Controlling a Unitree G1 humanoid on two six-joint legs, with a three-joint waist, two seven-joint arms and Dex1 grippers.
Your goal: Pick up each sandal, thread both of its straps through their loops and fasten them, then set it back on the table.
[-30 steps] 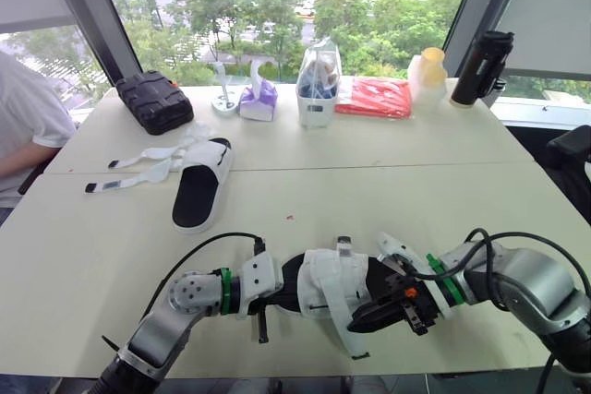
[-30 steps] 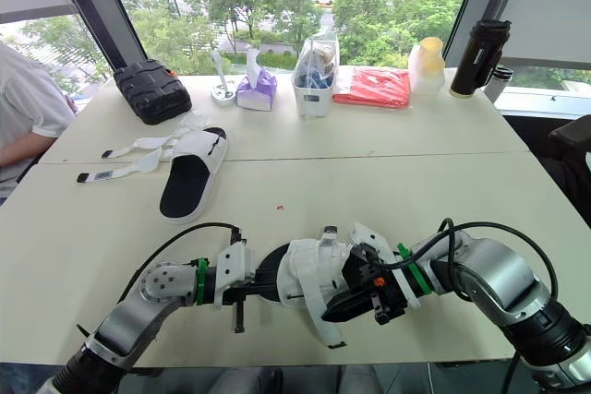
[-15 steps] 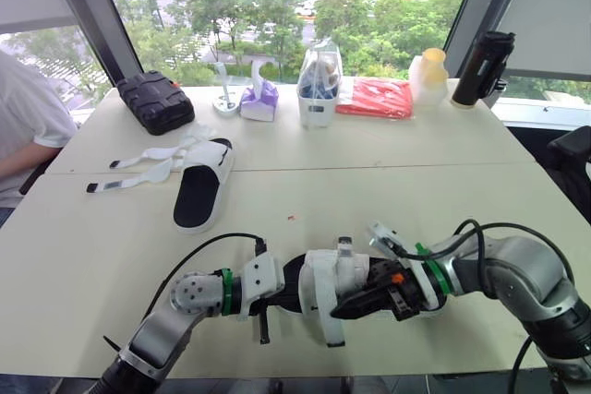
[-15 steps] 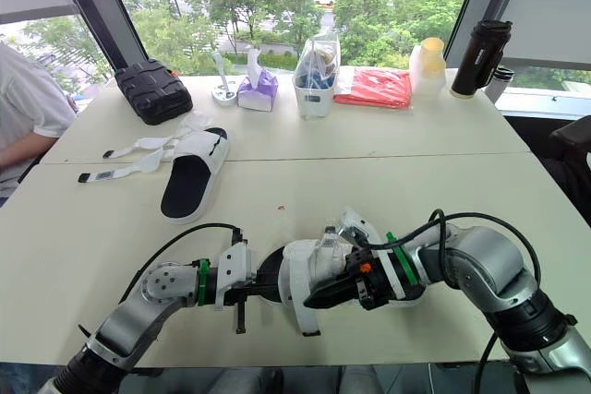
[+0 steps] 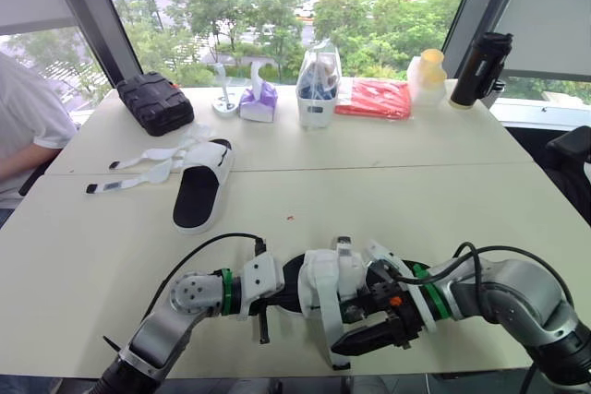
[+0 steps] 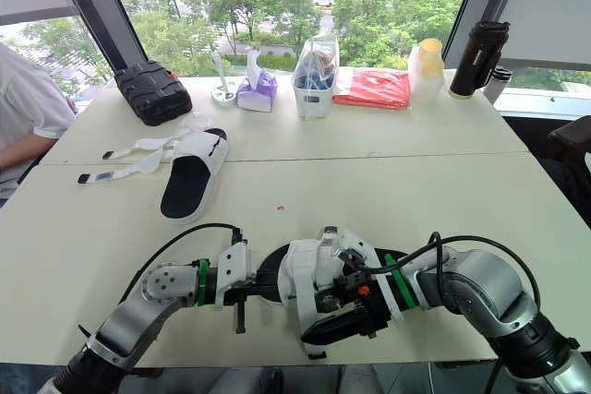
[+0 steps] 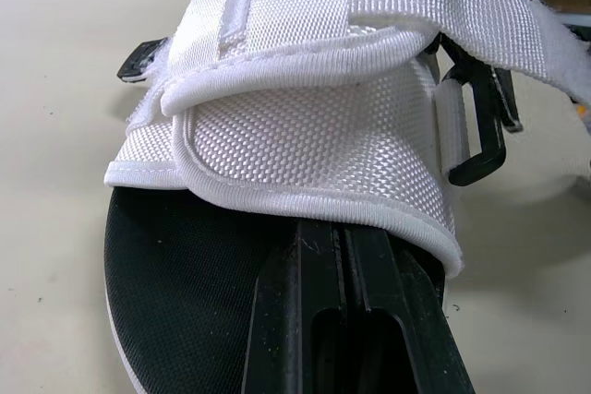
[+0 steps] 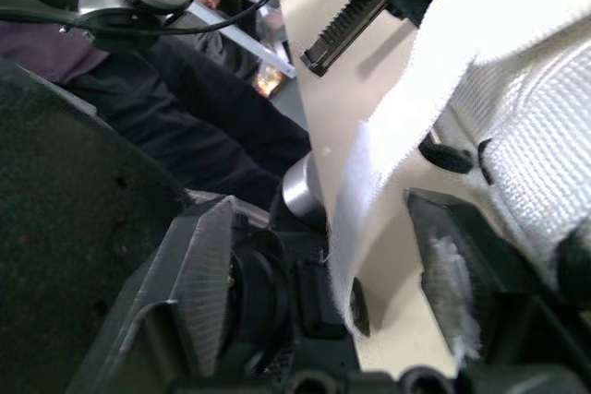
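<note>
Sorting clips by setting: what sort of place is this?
Likely an upper-floor office or lab room: a long pale table beside big windows looking down on treetops and a street, with a tissue box, a black thermos and a person seated at its end.

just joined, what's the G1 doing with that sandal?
It's working on the near sandal at the table's front edge. The left gripper, fingers shut, rests on the black footbed under the white upper. The right gripper is open on the sandal's near side, a loose white strap hanging between its fingers, unclamped. The second sandal lies farther back on the left, straps splayed unfastened.
</note>
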